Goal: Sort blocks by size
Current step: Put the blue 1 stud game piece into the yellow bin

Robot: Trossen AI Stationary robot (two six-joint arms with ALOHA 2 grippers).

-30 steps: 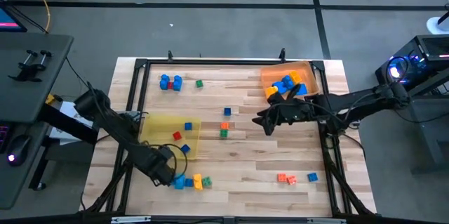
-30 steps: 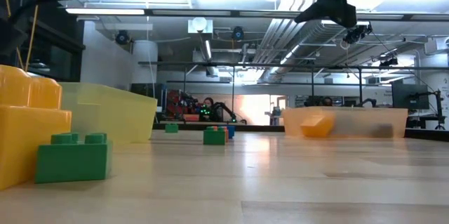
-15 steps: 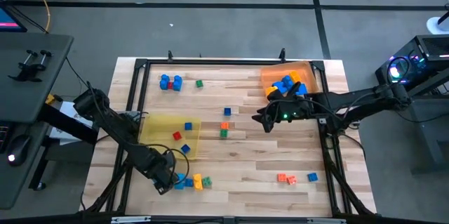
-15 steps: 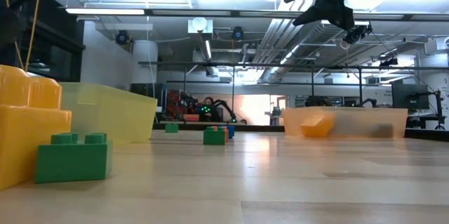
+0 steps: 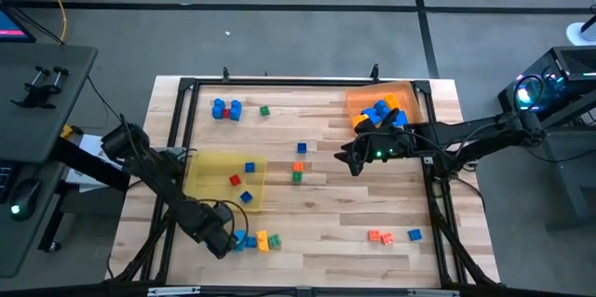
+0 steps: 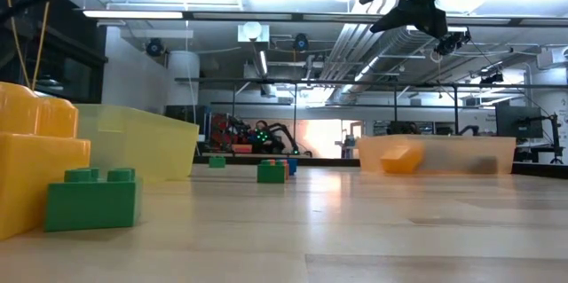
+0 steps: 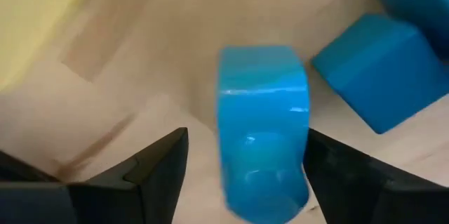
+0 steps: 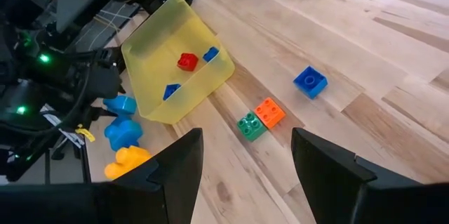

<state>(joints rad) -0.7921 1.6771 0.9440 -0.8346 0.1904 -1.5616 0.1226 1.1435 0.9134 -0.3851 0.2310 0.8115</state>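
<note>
The left claw (image 5: 226, 238) sat low at the near edge of the worktop (image 5: 326, 213), its fingers spread to either side of a blue block (image 7: 263, 129) without gripping it. More blue blocks lay just beside it, then a yellow and a green one (image 5: 275, 239), with the yellow tray (image 5: 223, 167) close behind holding three small blocks. The right claw (image 5: 349, 160) hung released above the worktop's middle, empty, near the orange tray (image 5: 410, 97). Loose blocks were scattered between the trays and toward the right near corner.
</note>
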